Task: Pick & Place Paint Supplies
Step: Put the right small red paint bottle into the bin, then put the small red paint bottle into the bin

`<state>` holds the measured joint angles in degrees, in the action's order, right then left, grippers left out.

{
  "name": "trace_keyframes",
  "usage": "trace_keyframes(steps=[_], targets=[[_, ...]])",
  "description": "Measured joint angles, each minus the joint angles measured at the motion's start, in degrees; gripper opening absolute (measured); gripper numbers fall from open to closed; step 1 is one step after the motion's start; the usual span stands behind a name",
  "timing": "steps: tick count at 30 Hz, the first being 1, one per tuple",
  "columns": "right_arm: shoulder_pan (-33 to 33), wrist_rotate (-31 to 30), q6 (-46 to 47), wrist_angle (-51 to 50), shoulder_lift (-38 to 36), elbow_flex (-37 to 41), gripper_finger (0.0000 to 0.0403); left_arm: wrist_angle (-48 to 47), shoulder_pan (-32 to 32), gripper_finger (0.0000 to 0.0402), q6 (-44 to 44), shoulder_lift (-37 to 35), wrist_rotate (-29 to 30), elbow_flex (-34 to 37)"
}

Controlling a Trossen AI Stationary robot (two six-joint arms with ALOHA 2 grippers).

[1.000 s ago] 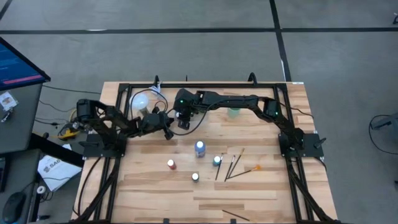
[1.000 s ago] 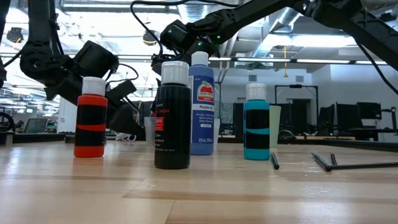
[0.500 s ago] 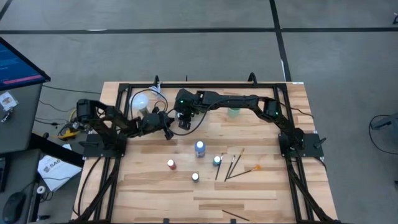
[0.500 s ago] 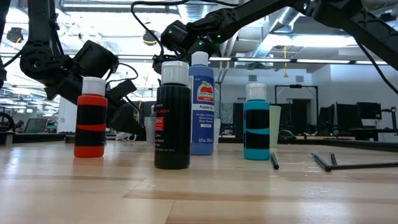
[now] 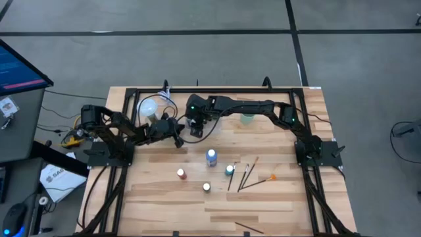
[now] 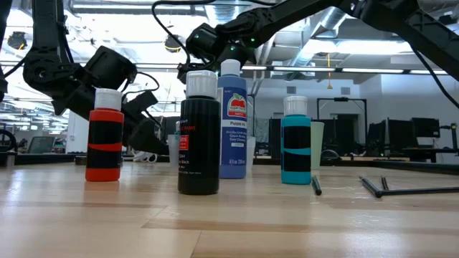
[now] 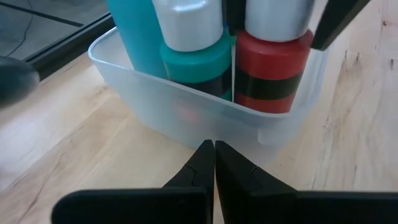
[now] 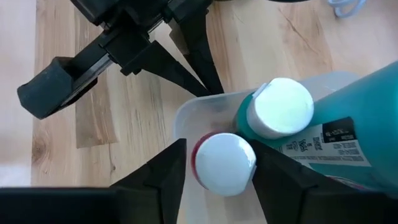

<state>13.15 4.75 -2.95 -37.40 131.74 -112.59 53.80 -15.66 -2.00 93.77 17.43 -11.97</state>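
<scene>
A clear tray stands at the table's far left-centre. It holds a red bottle, a teal bottle and a larger teal bottle lying tilted. My right gripper is open above the tray, pointing down, a finger on either side of the red bottle's white cap. My left gripper is shut at the tray's outer wall. On the table stand a blue bottle, a teal one, a red one and a black one. Brushes lie beside them, one orange-tipped. My left gripper's shut fingertips meet the tray's outer wall low down, coming level from the table's left side. The tray rests flat on the table. My right gripper's fingers flank the red bottle's cap; I cannot tell whether they touch it. The bottle stands upright in the tray.
A translucent green cup stands at the far side under the right arm. A white round object sits at the far left. Dark frame rails run around the table's edges. Bare wood lies along the near edge.
</scene>
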Motion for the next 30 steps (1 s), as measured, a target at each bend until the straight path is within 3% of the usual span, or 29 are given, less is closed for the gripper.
trace_keyframes(steps=[8,18,22,30], targets=[[0.0,0.1,0.0,-7.0,0.2,-5.0,0.0198,0.1,0.0,0.0001,0.0,0.0,0.0,0.0],[0.1,-0.1,-2.2,-20.1,0.2,-15.3,0.0187,0.2,0.8,0.0001,0.1,-1.4,0.1,0.1],[0.0,-0.2,-4.3,-26.9,0.2,-22.2,0.0179,0.1,1.7,0.0001,0.7,-6.1,0.0,0.9],[-1.0,-0.4,-7.0,-28.2,-7.0,-21.0,0.0159,-1.0,4.1,0.0001,0.8,-21.4,0.1,4.8]])
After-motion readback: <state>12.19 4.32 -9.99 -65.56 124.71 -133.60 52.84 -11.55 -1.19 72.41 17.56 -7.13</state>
